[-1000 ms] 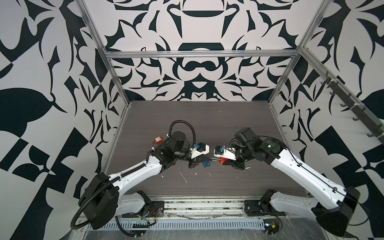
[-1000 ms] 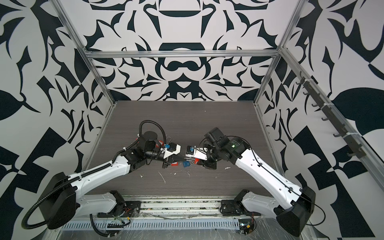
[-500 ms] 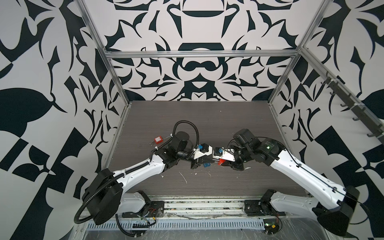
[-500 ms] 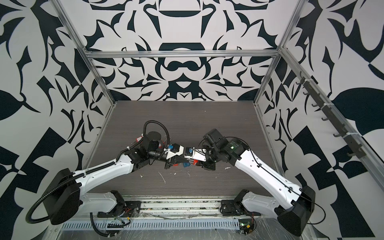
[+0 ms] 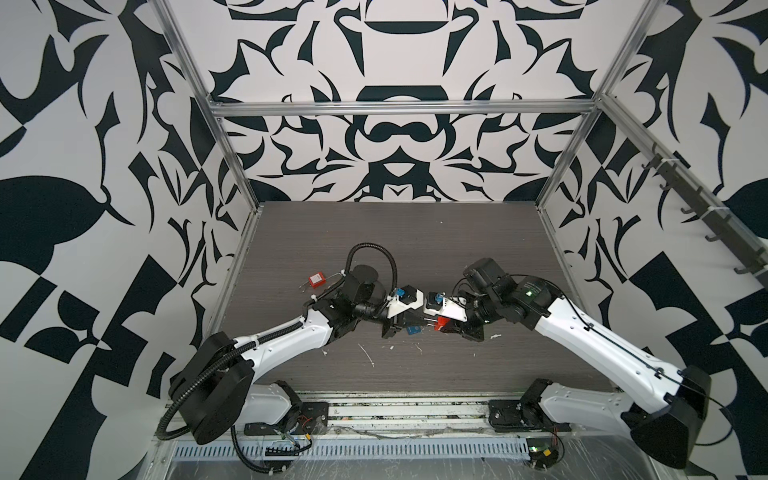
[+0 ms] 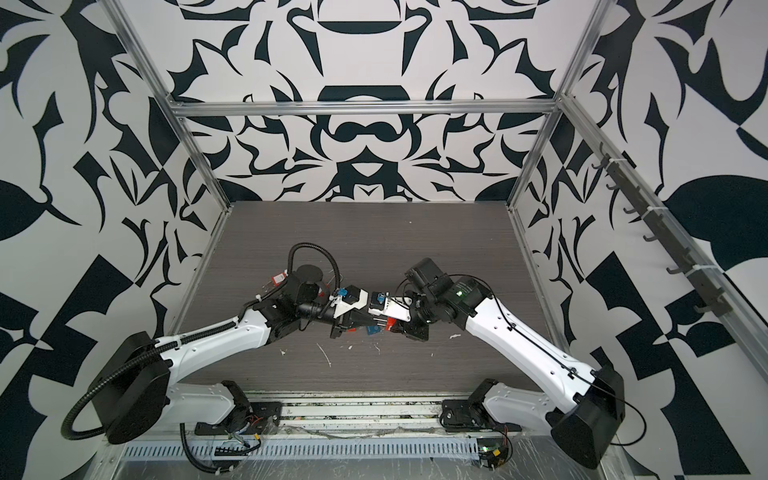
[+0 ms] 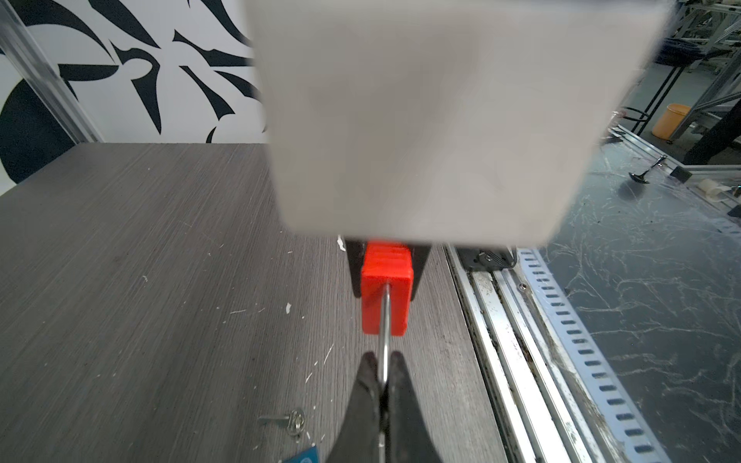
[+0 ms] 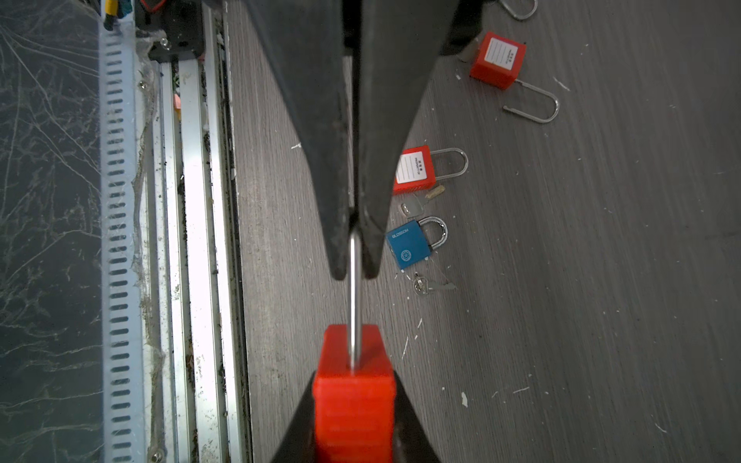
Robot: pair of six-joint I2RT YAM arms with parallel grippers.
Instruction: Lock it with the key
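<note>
white arm shells [image 5: 286, 338], black joints [image 5: 220, 386], black left hand [image 7: 381, 358]

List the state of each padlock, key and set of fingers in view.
Held red padlock: gripped at both ends; shackle edge-on, latched or not unclear.
Left fingers: shut on its shackle.
Right fingers: shut on its body.
Blue padlock: lying, shackle closed.
Red padlock beside the blue one: lying, shackle closed.
Other red padlock: lying, shackle open.
Key between them: loose, in no lock.
Key past the blue padlock: loose, in no lock.

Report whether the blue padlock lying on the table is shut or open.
Shut: both shackle legs of the blue padlock enter its body.
</note>
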